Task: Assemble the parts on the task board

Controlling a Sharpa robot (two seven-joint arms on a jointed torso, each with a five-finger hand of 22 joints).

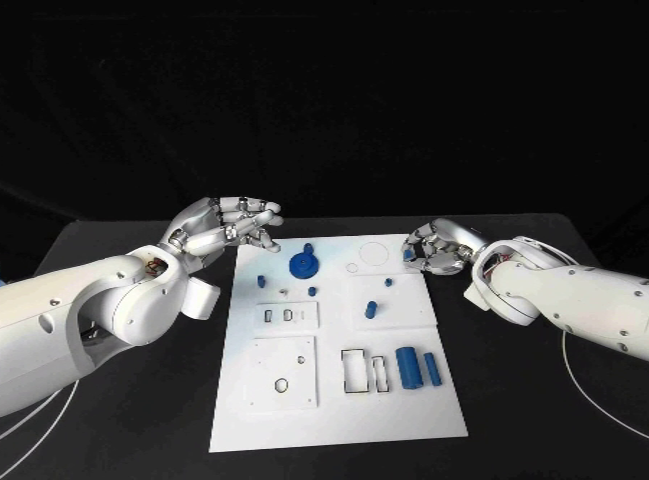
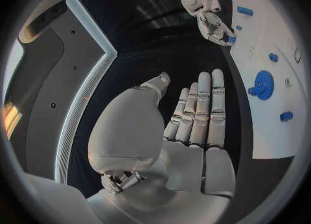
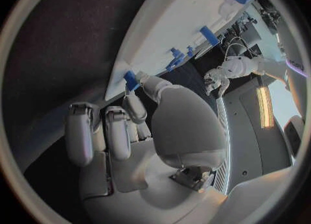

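Two white robot arms flank a white task board (image 1: 339, 420) lying lengthwise in the middle of a matte black table (image 1: 526, 400). The flat, smooth board carries small blue plastic parts. A round, gear-like disc (image 1: 304, 265) with a knob on top stands near the far edge. Two cylinders (image 1: 411, 366) lie side by side near the right edge, just beside a rectangular cut-out outlined in black. A short block (image 1: 369, 309) lies mid-board, and several small pegs are scattered around the disc; their exact number is hard to tell. Two raised square plates, each with small slots or holes, occupy the board's left half.

The left hand (image 1: 235, 226), silver and jointed, hovers over the board's far left corner. It holds nothing, its fingers straight and side by side in the left wrist view.

The right hand (image 1: 441, 248) rests at the board's far right corner. There it pinches a small blue piece (image 3: 131, 80) between thumb and fingertip at the board's edge, the other fingers (image 3: 81, 133) curled in.
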